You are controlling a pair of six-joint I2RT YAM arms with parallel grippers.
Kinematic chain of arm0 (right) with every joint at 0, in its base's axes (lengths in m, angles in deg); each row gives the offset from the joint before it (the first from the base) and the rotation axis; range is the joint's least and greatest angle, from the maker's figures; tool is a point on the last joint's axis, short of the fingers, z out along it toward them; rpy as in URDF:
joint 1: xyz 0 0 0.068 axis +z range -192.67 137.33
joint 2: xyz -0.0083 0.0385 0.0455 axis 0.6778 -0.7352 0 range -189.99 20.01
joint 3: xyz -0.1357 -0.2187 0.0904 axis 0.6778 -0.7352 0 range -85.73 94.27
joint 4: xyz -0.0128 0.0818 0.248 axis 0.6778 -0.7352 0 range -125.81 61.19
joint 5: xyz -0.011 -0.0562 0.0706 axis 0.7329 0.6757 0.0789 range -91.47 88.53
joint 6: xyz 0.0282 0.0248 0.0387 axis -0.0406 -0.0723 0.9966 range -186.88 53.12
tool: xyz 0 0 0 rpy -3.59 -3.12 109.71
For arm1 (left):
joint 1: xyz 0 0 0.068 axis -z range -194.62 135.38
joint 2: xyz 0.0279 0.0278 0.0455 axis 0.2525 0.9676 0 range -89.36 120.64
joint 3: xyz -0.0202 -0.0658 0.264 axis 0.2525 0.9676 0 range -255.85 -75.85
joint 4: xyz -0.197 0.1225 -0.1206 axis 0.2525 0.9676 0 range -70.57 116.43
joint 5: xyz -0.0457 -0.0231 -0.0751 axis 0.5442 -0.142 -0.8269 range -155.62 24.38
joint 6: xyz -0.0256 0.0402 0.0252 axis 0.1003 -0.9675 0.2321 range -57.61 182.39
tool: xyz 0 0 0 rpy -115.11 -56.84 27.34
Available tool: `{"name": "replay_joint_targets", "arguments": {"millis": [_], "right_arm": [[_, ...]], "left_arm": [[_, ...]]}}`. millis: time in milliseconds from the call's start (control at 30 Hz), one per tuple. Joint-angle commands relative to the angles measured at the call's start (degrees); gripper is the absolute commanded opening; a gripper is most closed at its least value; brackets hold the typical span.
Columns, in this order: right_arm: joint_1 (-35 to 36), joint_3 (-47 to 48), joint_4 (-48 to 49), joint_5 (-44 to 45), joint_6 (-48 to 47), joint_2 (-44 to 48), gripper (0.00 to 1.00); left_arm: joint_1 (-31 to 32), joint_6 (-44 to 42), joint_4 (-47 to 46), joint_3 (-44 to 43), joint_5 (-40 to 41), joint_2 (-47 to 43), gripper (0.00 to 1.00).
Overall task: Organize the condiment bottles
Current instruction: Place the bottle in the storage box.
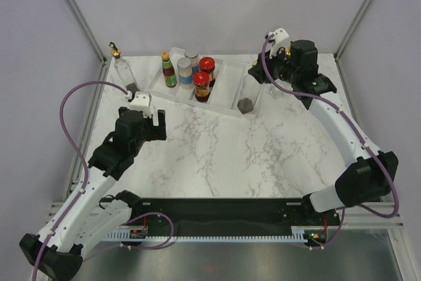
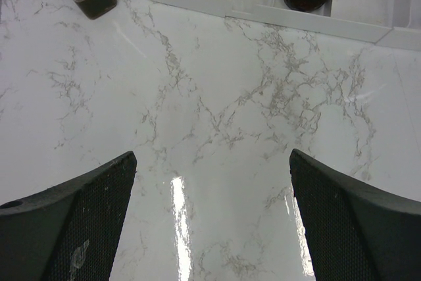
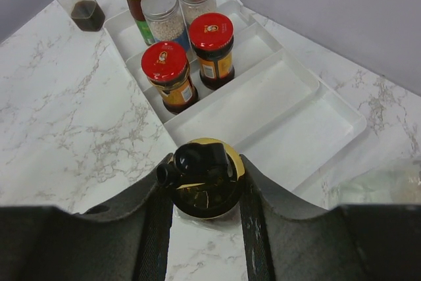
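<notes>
**Right gripper** (image 3: pixel 205 166): clenched on the gold-spouted neck of the held cruet (image 1: pixel 245 104). The cruet's long axis runs close to vertical, spout up and dark liquid in the base. The base is at the right end of the tray (image 1: pixel 227 90), on its near side. The tray's empty compartments lie just beyond the cruet, on the side away from the arm bases. The next move is therefore probably a short carry over the tray's near wall.

**Left gripper** (image 2: pixel 212 159): released, jaws wide with nothing between them, above the bare table (image 2: pixel 210 97) in front of the tray's left part. A loose cruet (image 1: pixel 123 74) is just left of the tray, so this arm is the nearer one to it.

**Tray, left compartments:** orange-capped sauce bottle (image 1: pixel 168 69), silver-lidded spice jars (image 3: pixel 160 6) and red-lidded jars (image 3: pixel 168 64), all upright.

**View differences:**
- The right wrist view looks down the cruet's axis. It shows the cap centred between the fingers and the empty compartments ahead, but it hides the base.
- The top view shows the base, but not whether it touches the table or the tray wall.
- A clear object (image 3: pixel 388 182) right of the tray is too blurred to identify.
</notes>
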Motion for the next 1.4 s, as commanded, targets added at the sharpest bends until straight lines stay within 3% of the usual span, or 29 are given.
{"name": "replay_joint_targets", "arguments": {"millis": [0, 667, 967, 1000, 1067, 1100, 1200, 1367], "right_arm": [[2.17, 8.36, 6.28, 3.33, 0.09, -3.2, 0.0], [5.78, 47.82, 6.46, 13.25, -3.24, -39.41, 0.0], [5.7, 50.75, 8.12, 14.76, -4.92, -46.72, 0.0], [5.7, 50.66, 8.21, 14.76, -4.75, -46.89, 0.04], [5.78, 49.96, 8.3, 14.76, -4.66, -46.81, 0.22], [5.7, 49.69, 8.3, 15.54, -4.22, -46.72, 0.44], [5.78, 48.81, 8.48, 16.08, -4.48, -45.58, 0.78], [5.78, 45.39, 8.56, 17.57, -5.71, -41.63, 0.94]], "left_arm": [[-0.09, -1.13, -2.6, 0.38, 2.15, 0.37, 1.0], [-0.09, -1.57, -2.6, 0.56, 3.74, 1.87, 1.0], [-0.09, -1.74, -2.51, 0.47, 4.26, 2.48, 1.0], [-0.09, -1.74, -2.51, 0.47, 4.26, 2.48, 1.0], [-0.09, -1.74, -2.51, 0.56, 4.35, 2.57, 1.0], [-0.09, -1.66, -2.51, 0.47, 4.35, 2.48, 1.0], [-0.09, -1.66, -2.51, 0.47, 4.18, 2.57, 1.0], [-0.09, -1.39, -2.51, 0.39, 4.09, 2.48, 1.0]]}}
